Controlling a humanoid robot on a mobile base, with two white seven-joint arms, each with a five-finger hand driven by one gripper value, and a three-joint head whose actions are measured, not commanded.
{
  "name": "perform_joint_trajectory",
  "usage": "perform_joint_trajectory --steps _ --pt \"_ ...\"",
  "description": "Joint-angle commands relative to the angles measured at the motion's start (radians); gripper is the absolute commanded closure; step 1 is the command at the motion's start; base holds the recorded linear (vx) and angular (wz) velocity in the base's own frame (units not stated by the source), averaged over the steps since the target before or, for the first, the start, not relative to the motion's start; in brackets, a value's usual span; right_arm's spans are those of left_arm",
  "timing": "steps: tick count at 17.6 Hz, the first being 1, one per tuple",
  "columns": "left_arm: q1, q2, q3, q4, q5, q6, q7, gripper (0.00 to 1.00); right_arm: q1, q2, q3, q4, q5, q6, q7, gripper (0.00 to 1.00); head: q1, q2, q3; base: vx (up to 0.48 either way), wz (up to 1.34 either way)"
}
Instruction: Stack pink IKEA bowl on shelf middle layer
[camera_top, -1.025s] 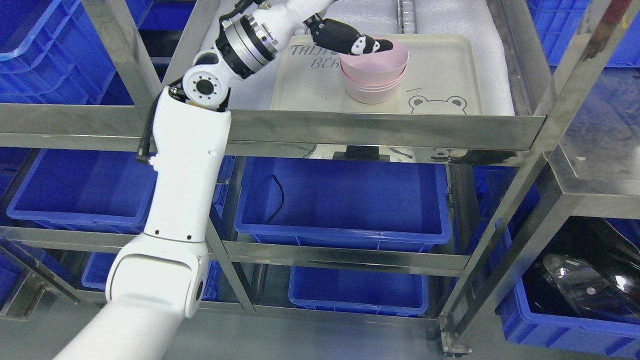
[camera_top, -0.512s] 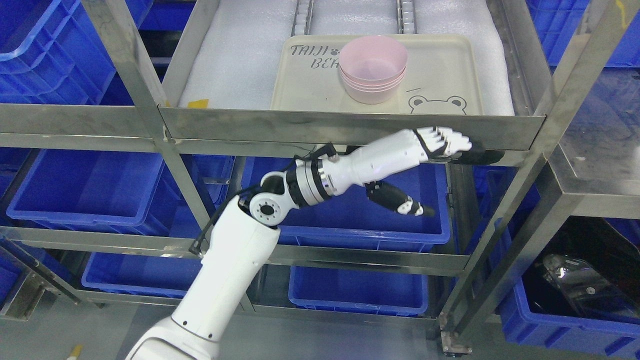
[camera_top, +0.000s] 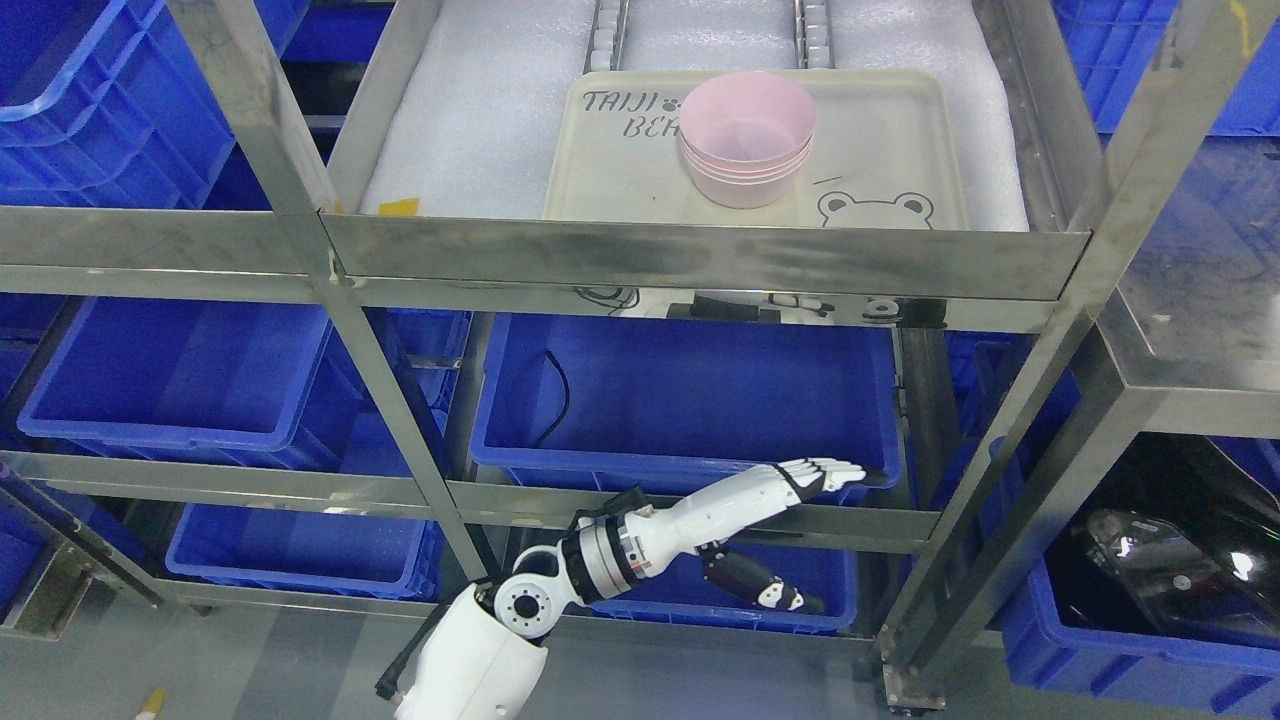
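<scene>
A stack of pink bowls (camera_top: 747, 138) stands upright on a cream tray (camera_top: 890, 150) printed with a bear, on the white foam of the steel shelf layer. My left hand (camera_top: 815, 520) is far below it, in front of the lower shelf rail, with its fingers stretched out straight and its dark thumb hanging down. It holds nothing. The white forearm runs down to the elbow joint (camera_top: 524, 606) at the bottom of the picture. My right arm does not show.
Steel uprights (camera_top: 290, 200) and the front rail (camera_top: 700, 255) frame the shelf. Blue bins (camera_top: 690, 400) fill the layers below, with more at left and right. A dark glossy object (camera_top: 1170, 570) lies in the bin at lower right.
My left hand moved away from the top bowl, pulled out of the shelf and dropped steadily down to the lower rail. The bowl stack has stayed in place.
</scene>
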Motion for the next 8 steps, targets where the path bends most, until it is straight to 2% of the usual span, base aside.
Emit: perform_joint_trajectory --steps 1,3,4,8 --pt "0.035 0.015 0.197 0.227 0.187 0.128 0.192 0.00 0.023 -0.018 0.000 -0.017 0.000 0.000 0.001 0.00 0.0000 0.000 0.000 0.000 0.00" --pt "-0.011 0.015 0.191 0.227 0.240 0.238 0.359 0.00 0.023 -0.018 0.000 -0.017 0.000 0.000 0.001 0.00 0.0000 0.000 0.000 -0.053 0.00" --pt "-0.037 0.015 0.190 0.227 0.241 0.265 0.401 0.00 0.023 -0.018 0.000 -0.017 0.000 0.000 0.001 0.00 0.0000 0.000 0.000 -0.075 0.00" --pt "-0.086 0.015 0.183 0.227 0.243 0.368 0.412 0.00 0.023 -0.018 0.000 -0.017 0.000 0.000 0.001 0.00 0.0000 0.000 0.000 -0.103 0.10"
